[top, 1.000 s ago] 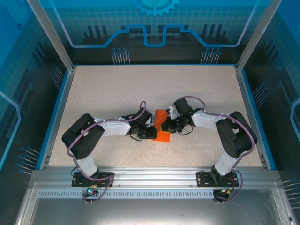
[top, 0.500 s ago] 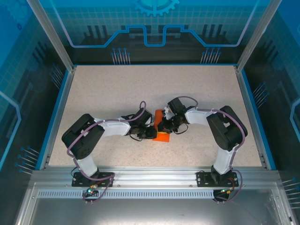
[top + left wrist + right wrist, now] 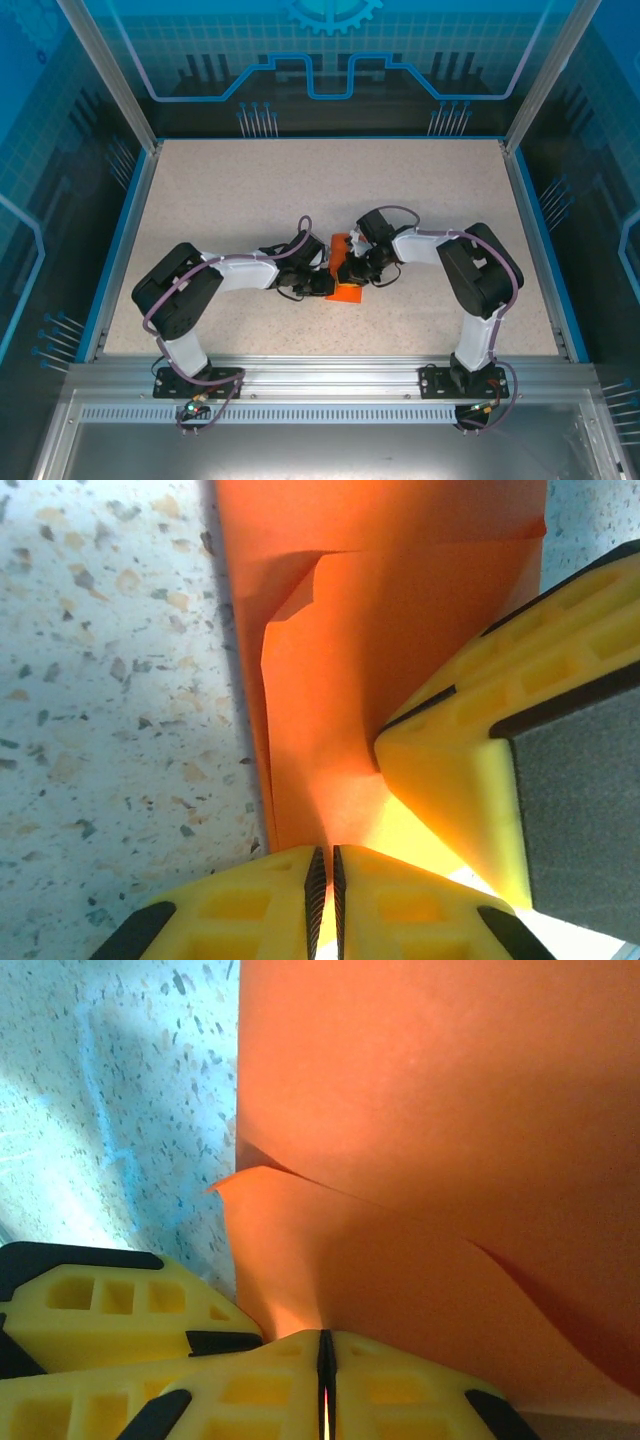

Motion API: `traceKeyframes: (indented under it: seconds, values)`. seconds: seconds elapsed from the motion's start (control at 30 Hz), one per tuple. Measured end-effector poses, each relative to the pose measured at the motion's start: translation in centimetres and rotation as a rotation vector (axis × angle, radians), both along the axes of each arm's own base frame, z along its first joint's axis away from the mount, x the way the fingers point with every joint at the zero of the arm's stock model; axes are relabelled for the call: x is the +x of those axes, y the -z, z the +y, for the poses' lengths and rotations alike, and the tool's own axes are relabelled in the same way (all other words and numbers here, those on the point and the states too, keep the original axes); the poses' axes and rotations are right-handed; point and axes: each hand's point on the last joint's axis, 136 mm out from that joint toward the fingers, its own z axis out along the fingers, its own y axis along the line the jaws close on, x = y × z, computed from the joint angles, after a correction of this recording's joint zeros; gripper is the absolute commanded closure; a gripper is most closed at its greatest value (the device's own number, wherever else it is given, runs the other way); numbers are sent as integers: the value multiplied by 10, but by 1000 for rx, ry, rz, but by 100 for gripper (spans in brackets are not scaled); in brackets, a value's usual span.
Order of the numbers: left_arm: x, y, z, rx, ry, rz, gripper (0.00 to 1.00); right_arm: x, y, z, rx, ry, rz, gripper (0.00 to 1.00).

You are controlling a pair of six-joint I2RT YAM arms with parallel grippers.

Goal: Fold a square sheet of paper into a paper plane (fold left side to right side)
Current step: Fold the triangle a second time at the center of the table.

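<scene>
The square sheet of paper point(image 3: 343, 270) is bright orange and lies partly folded at the table's middle, between my two grippers. Overlapping layers with a curled edge show in the left wrist view point(image 3: 330, 660). No pointed paper plane shape is in view. My left gripper point(image 3: 325, 852) is shut on the sheet's left edge, with a thin strip of paper between its pads. My right gripper point(image 3: 325, 1338) is shut on a raised fold of the sheet point(image 3: 430, 1160). The two grippers nearly touch: the right fingers point(image 3: 470, 770) show in the left wrist view, and a left finger point(image 3: 90, 1310) shows in the right wrist view.
The speckled tabletop point(image 3: 250, 190) stretches out on all sides of the paper. A blue rim point(image 3: 128, 240) and transparent enclosure walls border it. Both arms bend inward from their bases on the metal rail point(image 3: 330, 385) at the near edge.
The right arm has swung its elbow and wrist leftward toward the paper, and the sheet's upper part looks narrower. The left arm has stayed put.
</scene>
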Motion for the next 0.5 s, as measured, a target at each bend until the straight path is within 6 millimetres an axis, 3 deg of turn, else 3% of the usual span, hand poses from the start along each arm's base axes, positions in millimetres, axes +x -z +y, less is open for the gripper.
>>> traceKeyframes:
  seconds: [0.5]
  values:
    - [0,1,0,3,0,-1,83,23,0,-39,-49,48,-13,88]
